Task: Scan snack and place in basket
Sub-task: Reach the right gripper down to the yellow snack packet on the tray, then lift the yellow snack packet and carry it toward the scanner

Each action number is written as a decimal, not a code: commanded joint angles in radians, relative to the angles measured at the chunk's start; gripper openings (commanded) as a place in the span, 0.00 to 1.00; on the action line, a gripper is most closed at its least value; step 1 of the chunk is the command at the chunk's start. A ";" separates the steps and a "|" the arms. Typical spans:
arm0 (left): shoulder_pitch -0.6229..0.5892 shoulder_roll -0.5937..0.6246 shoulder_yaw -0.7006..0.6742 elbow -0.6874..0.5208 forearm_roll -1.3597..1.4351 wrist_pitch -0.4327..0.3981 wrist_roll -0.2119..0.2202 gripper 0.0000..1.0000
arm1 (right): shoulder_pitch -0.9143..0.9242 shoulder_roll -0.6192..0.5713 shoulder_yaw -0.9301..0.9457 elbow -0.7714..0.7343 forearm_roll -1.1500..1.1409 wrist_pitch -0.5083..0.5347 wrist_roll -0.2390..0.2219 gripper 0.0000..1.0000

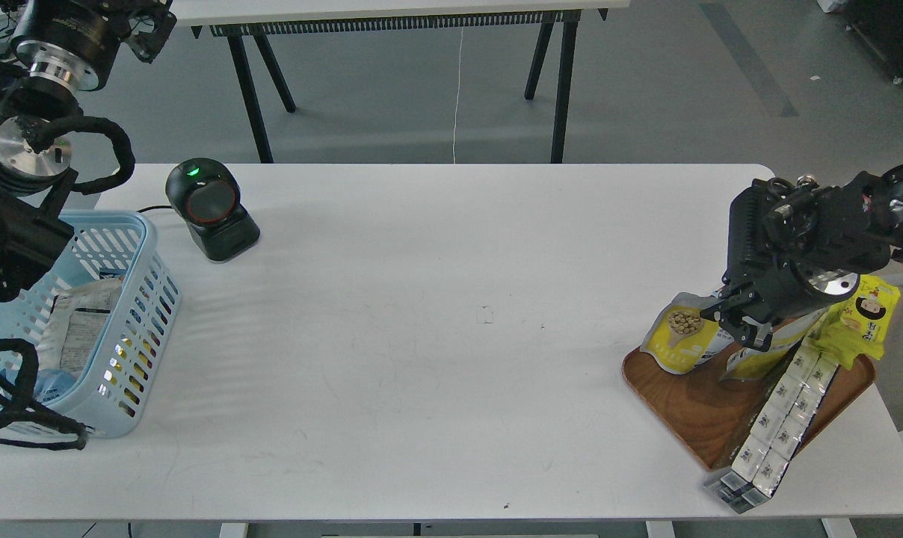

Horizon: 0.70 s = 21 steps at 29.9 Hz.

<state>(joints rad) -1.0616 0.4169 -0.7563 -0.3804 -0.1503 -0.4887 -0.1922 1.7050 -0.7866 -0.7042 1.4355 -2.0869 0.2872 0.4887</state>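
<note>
Snack [682, 340] upright at tray's [691, 407] far-left edge, right gripper [737, 323] at its top, fingers closed on it, gripping its edge; risk: glossy pouch toppling or slipping, crowding neighbouring bright yellow pack [859, 320], never reaching scanner [208, 209].

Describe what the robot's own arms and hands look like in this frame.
Both arms are black. The left arm shows silver metal joint discs and rings, with black corrugated cable loops alongside. The right arm has ribbed black housing, shiny round joint caps, and a small black two-finger right hand.
</note>
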 commanded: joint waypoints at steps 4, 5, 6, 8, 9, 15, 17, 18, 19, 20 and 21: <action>-0.001 0.000 0.002 0.000 0.000 0.000 0.000 1.00 | 0.056 -0.009 0.009 0.003 0.008 0.000 0.000 0.00; -0.001 0.002 0.002 0.000 0.000 0.000 0.000 1.00 | 0.073 -0.009 0.015 0.002 0.013 0.001 0.000 0.00; -0.001 0.002 0.002 0.000 0.000 0.000 0.000 1.00 | 0.088 -0.006 0.028 0.002 0.018 0.001 0.000 0.00; -0.001 0.002 0.002 0.000 0.000 0.000 0.000 1.00 | 0.113 0.003 0.055 0.000 0.033 0.001 0.000 0.00; -0.001 0.002 0.003 0.000 0.000 0.000 0.000 1.00 | 0.119 0.004 0.072 -0.001 0.047 0.001 0.000 0.00; -0.003 0.000 0.006 0.000 0.000 0.000 0.000 1.00 | 0.143 0.102 0.164 -0.035 0.088 0.015 0.000 0.00; -0.003 0.000 0.008 0.000 0.000 0.000 0.000 1.00 | 0.136 0.171 0.195 -0.072 0.090 0.015 0.000 0.00; -0.003 0.000 0.008 0.000 0.000 0.000 0.000 1.00 | 0.133 0.197 0.207 -0.088 0.091 0.015 0.000 0.00; -0.003 0.000 0.008 0.000 0.000 0.000 0.000 1.00 | 0.128 0.225 0.221 -0.110 0.091 0.015 0.000 0.00; -0.003 0.000 0.009 0.000 0.002 0.000 0.000 1.00 | 0.121 0.248 0.238 -0.130 0.091 0.015 0.000 0.00; -0.003 0.002 0.009 0.000 0.002 0.000 0.000 1.00 | 0.111 0.277 0.261 -0.150 0.093 0.015 0.000 0.00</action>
<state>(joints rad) -1.0639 0.4178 -0.7485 -0.3805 -0.1504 -0.4884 -0.1917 1.8360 -0.5871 -0.4946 1.3420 -1.9964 0.3019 0.4887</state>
